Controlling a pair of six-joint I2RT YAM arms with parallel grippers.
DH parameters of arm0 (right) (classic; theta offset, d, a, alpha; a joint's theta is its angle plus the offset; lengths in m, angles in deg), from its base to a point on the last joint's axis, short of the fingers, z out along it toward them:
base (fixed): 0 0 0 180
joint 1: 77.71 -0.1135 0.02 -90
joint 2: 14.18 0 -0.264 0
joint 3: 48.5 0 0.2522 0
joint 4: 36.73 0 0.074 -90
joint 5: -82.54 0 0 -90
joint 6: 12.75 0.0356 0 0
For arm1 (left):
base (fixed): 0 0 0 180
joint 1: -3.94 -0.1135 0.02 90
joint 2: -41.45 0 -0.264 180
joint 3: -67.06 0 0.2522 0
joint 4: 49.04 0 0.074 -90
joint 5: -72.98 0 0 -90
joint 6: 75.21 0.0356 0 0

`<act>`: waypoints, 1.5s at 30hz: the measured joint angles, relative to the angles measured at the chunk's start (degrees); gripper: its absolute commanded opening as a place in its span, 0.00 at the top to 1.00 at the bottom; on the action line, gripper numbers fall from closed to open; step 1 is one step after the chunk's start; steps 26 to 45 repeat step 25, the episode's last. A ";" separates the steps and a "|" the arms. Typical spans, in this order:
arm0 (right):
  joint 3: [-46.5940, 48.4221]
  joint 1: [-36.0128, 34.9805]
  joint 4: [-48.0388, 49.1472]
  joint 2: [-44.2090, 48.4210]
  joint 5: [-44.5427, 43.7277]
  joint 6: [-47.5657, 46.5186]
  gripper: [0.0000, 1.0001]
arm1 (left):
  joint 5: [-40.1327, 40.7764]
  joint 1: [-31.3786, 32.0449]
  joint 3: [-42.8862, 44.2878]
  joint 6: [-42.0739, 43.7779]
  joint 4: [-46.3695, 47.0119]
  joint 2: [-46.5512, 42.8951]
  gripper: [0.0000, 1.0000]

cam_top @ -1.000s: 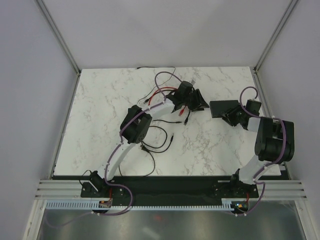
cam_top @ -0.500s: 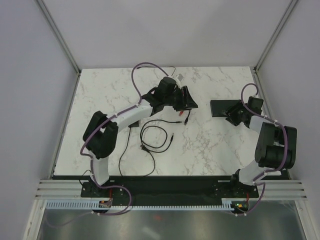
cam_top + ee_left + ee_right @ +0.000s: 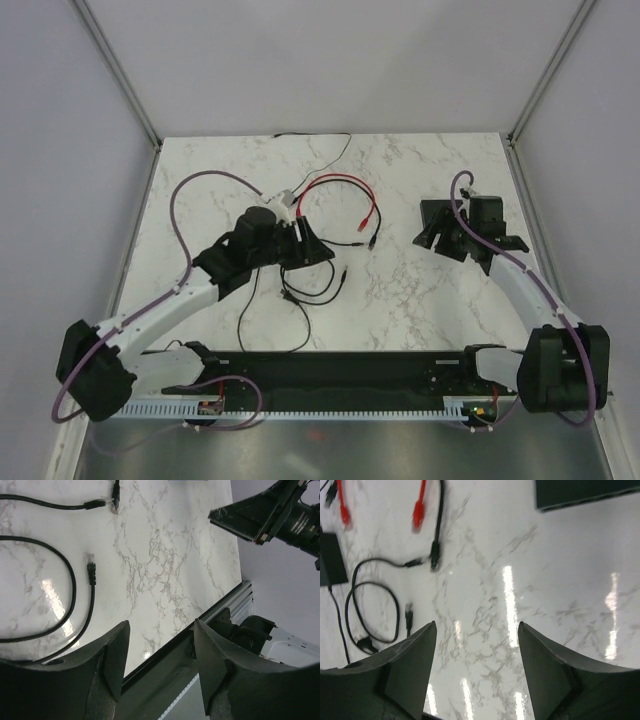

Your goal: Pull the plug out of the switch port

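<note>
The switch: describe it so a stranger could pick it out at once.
Go to the marble table's right half, by the right gripper. The switch lies there, a flat matte-black rectangular box. Unlike the thin red cable and black cable to its left, it is a broad slab.

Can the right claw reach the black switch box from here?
Probably yes: the right claw is open and empty, the switch box lies just ahead, and only bare tabletop sits between them.
</note>
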 measured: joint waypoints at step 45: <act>-30.12 -6.97 -1.42 39.26 0.83 18.08 0.02 | -1.66 -6.01 -39.80 -14.80 -7.39 -65.79 0.24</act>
